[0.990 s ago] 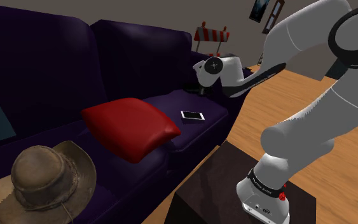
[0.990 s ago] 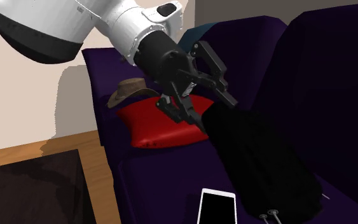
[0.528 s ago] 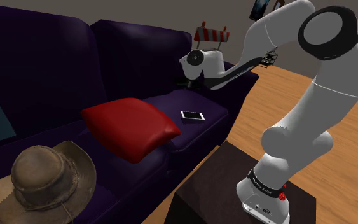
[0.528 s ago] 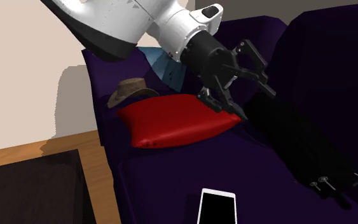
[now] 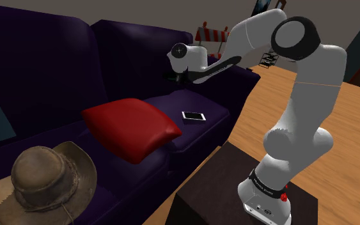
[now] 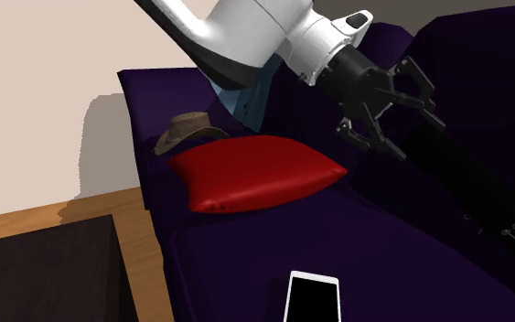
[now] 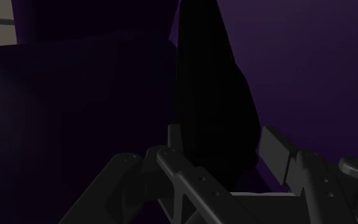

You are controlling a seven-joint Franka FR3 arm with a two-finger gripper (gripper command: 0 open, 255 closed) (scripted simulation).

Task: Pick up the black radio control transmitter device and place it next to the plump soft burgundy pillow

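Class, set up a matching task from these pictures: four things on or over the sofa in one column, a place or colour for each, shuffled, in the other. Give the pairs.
Things:
1. pillow
2. hat
3. phone
4. transmitter

Descriptions:
A. black, between the fingers of the gripper
B. lying flat on the seat of the sofa, dark screen up
C. red, between the hat and the phone
D. brown, at the shoulder view's lower left

Pairs: 1-C, 2-D, 3-B, 4-A
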